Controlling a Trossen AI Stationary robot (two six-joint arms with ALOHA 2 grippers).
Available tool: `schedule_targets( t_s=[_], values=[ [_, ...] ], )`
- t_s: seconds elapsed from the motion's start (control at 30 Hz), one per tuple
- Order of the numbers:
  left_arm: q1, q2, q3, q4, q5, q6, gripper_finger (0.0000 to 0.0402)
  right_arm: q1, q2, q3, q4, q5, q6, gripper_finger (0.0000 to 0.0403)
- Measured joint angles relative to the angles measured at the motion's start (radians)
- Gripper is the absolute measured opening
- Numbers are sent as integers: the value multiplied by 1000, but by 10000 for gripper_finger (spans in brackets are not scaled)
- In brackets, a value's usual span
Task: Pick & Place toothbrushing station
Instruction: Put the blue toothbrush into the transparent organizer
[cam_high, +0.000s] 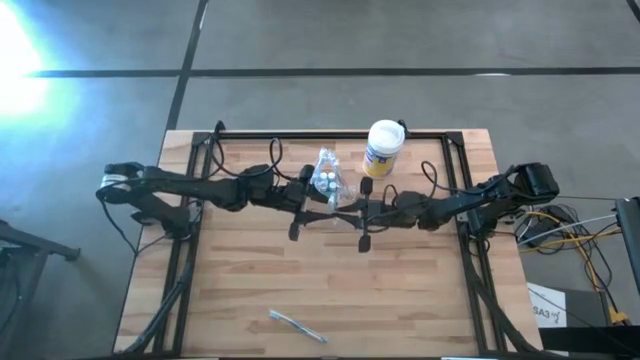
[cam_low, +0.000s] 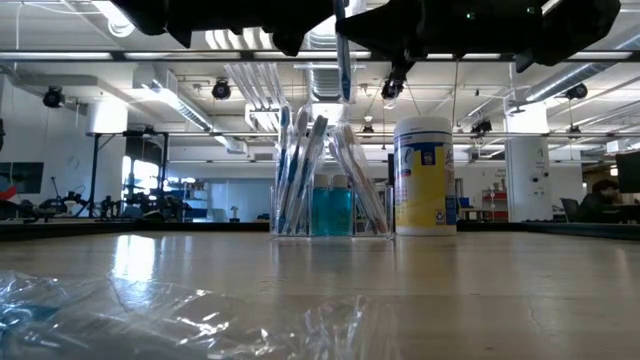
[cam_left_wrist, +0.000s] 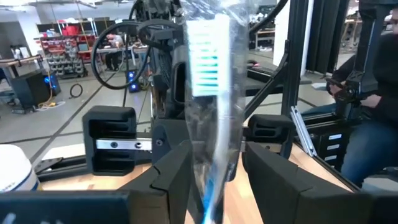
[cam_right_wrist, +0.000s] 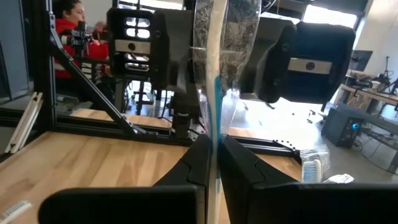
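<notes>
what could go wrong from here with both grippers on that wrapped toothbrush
1. The right gripper is shut on the toothbrush's clear wrapper, while the left gripper is closing around the brush; pulling apart may tear the film unevenly or drop the brush.
2. The toothbrushing station and canister stand just below; a drop could topple them.

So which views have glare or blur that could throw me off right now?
High view: a bright flare washes out the floor at the picture's upper left. Low view: a blurred plastic wrapper fills the foreground, and the holder stands against bright windows. Left wrist view: the wrapped toothbrush is close and soft.
</notes>
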Motion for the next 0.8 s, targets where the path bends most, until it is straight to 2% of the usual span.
schedule_targets(
  t_s=[0.23,0.3,0.47,0.63,0.8],
  values=[
    [-5,21,5,-2,11,10,132,-5,0,0,2,0,14,15],
    [-5,21,5,-1,11,31,110,-5,0,0,5,0,13,15],
    [-4,20,13,-2,5,60,22,-3,0,0,10,-4,12,15],
    [-7,19,24,-10,5,52,24,-3,0,0,13,-4,14,20],
    [-7,17,7,-16,-8,45,23,-3,1,-1,1,-4,43,62]
  ],
)
